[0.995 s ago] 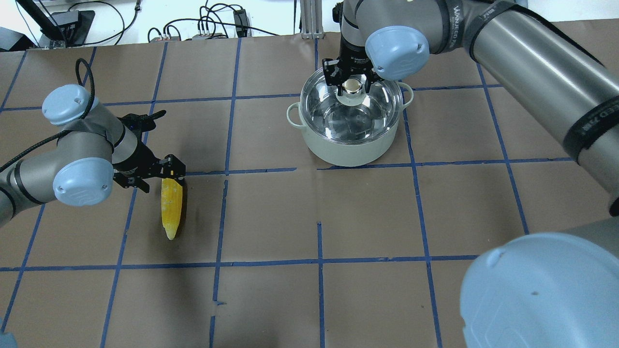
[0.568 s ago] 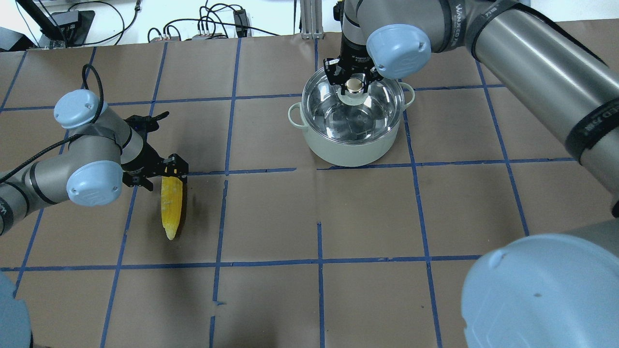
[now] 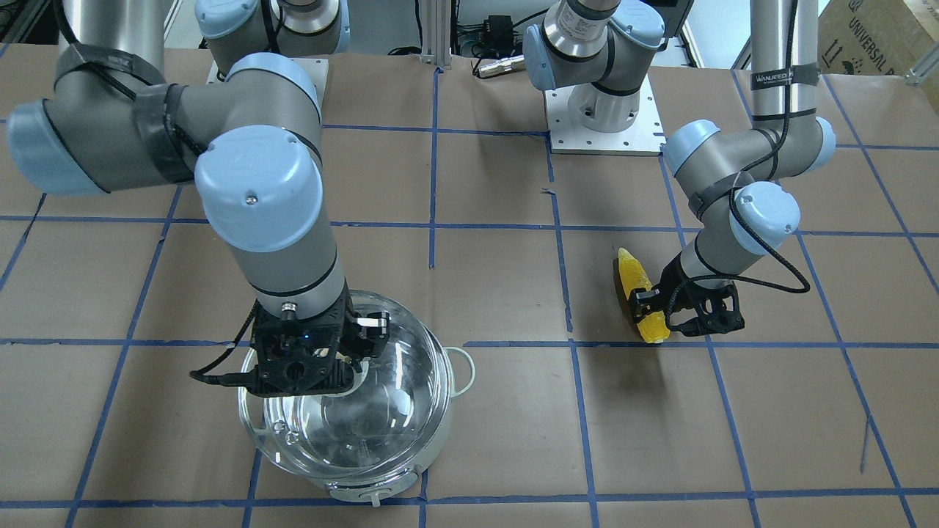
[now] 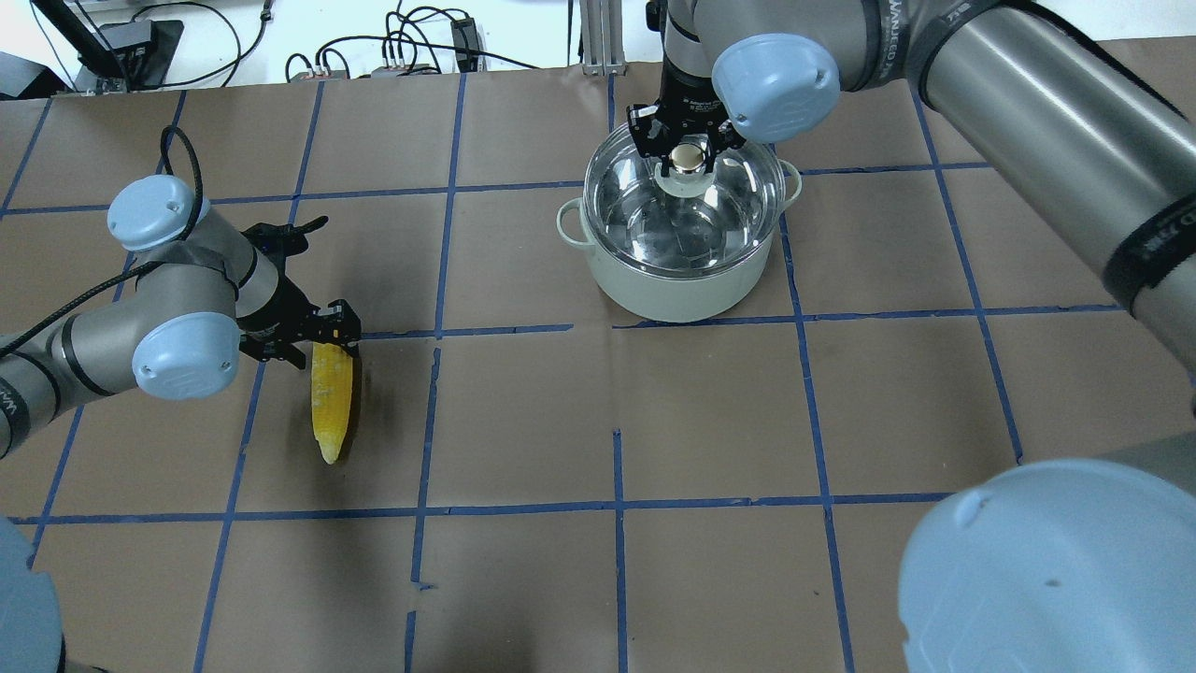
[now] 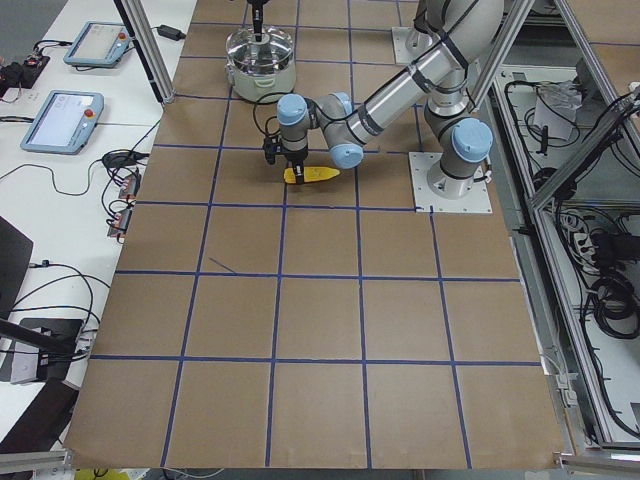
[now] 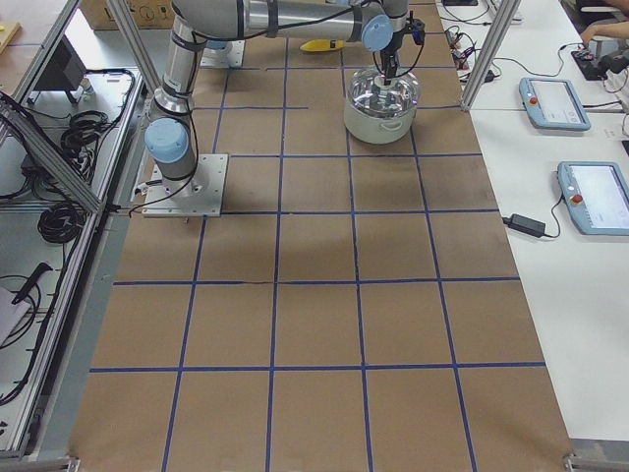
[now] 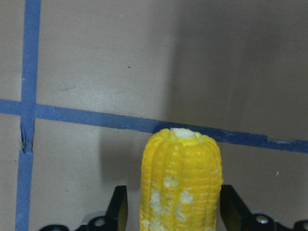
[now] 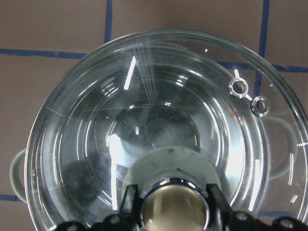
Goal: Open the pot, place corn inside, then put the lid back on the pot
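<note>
On the left of the brown paper-covered table (image 4: 523, 421), the left gripper (image 4: 334, 338) is straddling the blunt end of the slim yellow corn cob (image 4: 333, 402), which is lying flat. Its fingers are standing slightly apart. Further right, the right gripper (image 4: 687, 154) is clamping the round knob (image 8: 174, 209) of the clear domed glass lid (image 4: 724, 201) over the pale mint pot (image 4: 673, 294).

One pot (image 4: 675, 294), one lid (image 4: 645, 201), one corn (image 4: 332, 402), two tools (image 4: 322, 348) (image 4: 687, 159)

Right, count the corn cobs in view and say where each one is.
1. The corn lies on the table on the robot's left side, its blunt end inside the open left gripper. None shows in the pot through the clear lid.
</note>
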